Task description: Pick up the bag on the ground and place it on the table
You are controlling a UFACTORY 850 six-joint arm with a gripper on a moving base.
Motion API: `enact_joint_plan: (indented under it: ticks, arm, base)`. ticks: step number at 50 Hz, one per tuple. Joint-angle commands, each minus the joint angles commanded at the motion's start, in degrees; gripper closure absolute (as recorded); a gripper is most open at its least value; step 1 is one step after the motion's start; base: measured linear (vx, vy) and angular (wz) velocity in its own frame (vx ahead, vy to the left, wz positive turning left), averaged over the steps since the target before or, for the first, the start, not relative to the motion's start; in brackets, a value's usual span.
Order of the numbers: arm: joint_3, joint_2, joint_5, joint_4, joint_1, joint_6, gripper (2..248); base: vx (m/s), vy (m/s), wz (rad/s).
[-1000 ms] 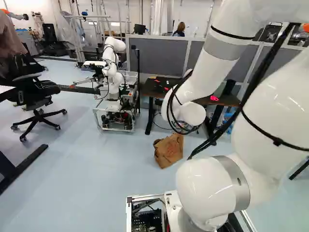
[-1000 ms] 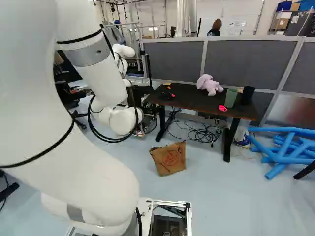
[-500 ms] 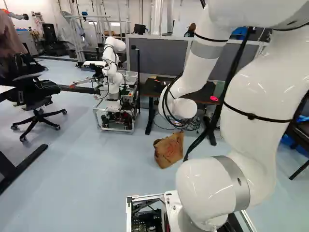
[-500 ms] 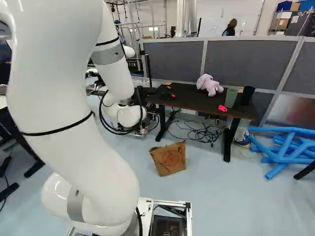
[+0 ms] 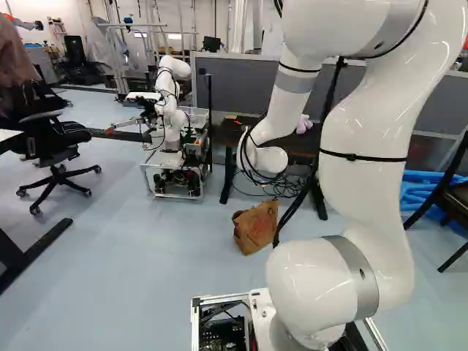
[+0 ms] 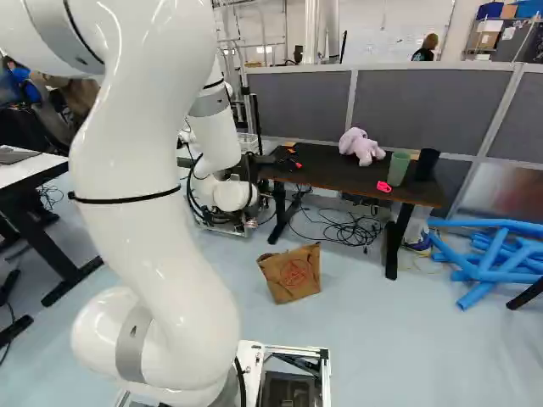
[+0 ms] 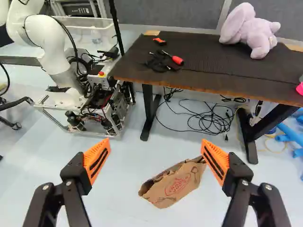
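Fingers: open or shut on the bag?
Open. The wrist view shows the fingers wide apart; the bag rests on the floor, ungripped.

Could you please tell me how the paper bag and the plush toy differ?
The bag is brown, the plush toy pale purple. The bag is creased and angular, the toy soft-looking and rounded. The bag rests on the floor, the toy on the table. Neither is gripped.

A grey panelled partition point(image 6: 424, 106) in a pale frame crosses the room before a white wall point(image 6: 382, 30). On the smooth pale-blue floor point(image 6: 407, 331), bright blue tubes point(image 6: 494, 253) lie heaped at the right base view's right; a black wheeled office chair point(image 5: 57, 135) stands at the left base view's left.
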Motion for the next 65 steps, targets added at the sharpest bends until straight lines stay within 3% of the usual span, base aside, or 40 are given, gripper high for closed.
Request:
enact_joint_plan:
  ticks: [65]
  arm:
    - [-20.8, -22.8, -10.0, 11.6, -0.5, 0.0, 3]
  base:
    - [0.0, 0.0, 0.0]
